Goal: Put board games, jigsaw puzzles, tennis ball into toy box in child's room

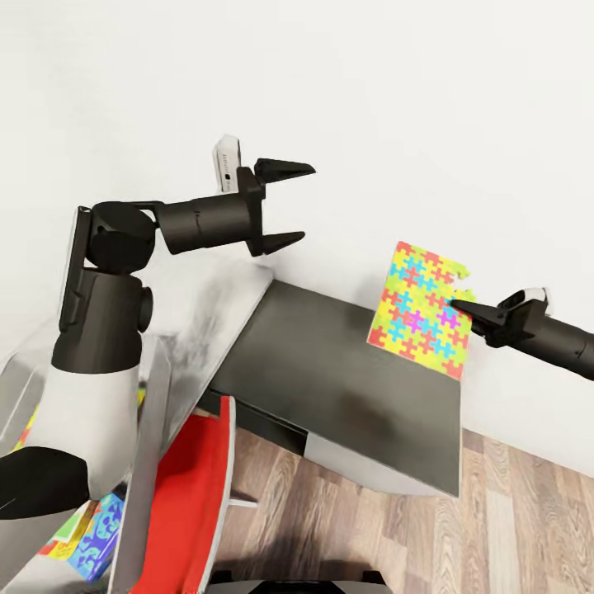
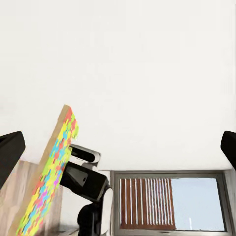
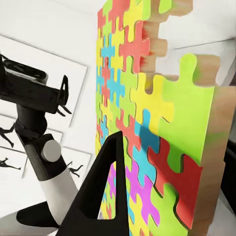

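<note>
My right gripper (image 1: 460, 308) is shut on the edge of a jigsaw puzzle (image 1: 421, 309), a thin square of many-coloured interlocking pieces. It holds the puzzle upright in the air, above the far right of a dark grey surface (image 1: 346, 371). The right wrist view shows the puzzle (image 3: 147, 113) close up, with one dark finger (image 3: 105, 191) pressed on its face. My left gripper (image 1: 285, 206) hangs open and empty higher up at the left, pointing toward the puzzle (image 2: 49, 177). The light grey toy box (image 1: 155, 445) is at the lower left, with colourful flat things (image 1: 95, 528) inside that I cannot identify.
A white wall stands close behind both grippers. A pale grey top (image 1: 223, 305), likely the table, adjoins the dark surface. A red chair (image 1: 194, 495) sits below it, beside the toy box. Wood-plank floor (image 1: 511, 528) lies at the lower right. A window (image 2: 167, 199) appears in the left wrist view.
</note>
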Controlling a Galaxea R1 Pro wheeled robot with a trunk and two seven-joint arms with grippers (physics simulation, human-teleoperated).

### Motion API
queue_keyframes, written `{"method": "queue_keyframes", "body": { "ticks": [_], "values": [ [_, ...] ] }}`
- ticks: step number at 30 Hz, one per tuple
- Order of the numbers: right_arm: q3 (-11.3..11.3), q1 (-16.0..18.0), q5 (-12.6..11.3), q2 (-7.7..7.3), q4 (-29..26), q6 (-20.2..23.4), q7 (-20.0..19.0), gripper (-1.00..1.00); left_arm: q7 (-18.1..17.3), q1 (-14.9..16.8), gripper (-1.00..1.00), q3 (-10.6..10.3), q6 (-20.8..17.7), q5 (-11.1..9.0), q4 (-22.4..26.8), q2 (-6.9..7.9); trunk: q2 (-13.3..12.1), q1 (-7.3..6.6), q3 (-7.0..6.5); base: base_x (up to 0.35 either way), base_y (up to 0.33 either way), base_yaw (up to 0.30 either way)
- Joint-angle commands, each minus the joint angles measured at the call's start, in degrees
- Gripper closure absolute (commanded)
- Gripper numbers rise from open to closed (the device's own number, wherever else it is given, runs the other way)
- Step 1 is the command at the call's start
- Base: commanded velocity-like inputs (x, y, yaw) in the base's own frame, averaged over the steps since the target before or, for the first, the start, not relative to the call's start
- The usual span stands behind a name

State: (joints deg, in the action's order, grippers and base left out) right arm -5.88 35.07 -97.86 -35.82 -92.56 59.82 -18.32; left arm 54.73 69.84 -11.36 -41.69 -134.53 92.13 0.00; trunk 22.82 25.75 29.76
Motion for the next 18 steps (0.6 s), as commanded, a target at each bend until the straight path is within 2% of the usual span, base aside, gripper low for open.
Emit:
{"method": "queue_keyframes", "body": {
  "ticks": [1,5,6,9,10,13,18],
  "values": [
    [0.01,0.81,-0.79,-0.30,0.01,0.18,-0.17,1.00,0.56,0.13,-1.00,0.85,0.02,-0.47,-0.03,0.05,0.10,0.03,0.08,0.000,0.000,0.292],
    [0.40,3.75,-5.27,-1.58,0.01,0.18,2.86,1.00,1.04,1.80,-1.00,3.54,0.07,-0.47,-0.53,0.13,0.10,0.03,0.08,0.000,0.000,0.293],
    [0.40,3.75,-5.27,-1.58,0.01,0.18,2.86,1.00,1.04,1.80,-1.00,3.54,0.07,-0.47,-0.53,0.13,0.10,0.03,0.08,0.000,0.000,0.293],
    [0.60,5.88,-9.09,-2.31,0.01,0.18,5.08,1.00,1.44,4.22,-1.00,4.55,0.14,-0.47,-1.35,0.13,0.10,0.03,0.08,0.000,0.000,0.293],
    [0.60,5.88,-9.09,-2.31,0.01,0.18,5.08,1.00,1.44,4.22,-1.00,4.55,0.14,-0.47,-1.35,0.13,0.10,0.03,0.08,0.000,0.000,0.293],
    [0.70,7.67,-12.45,-3.14,0.01,0.18,7.09,1.00,1.61,5.84,-1.00,5.08,0.21,-0.47,-1.73,0.01,0.10,0.03,0.08,0.000,0.000,0.291],
    [0.74,8.91,-14.33,-3.81,0.01,0.18,8.39,1.00,1.61,6.84,-1.00,5.36,0.06,-0.47,-1.73,0.11,0.10,0.03,0.08,0.000,0.000,0.234]
  ]
}}
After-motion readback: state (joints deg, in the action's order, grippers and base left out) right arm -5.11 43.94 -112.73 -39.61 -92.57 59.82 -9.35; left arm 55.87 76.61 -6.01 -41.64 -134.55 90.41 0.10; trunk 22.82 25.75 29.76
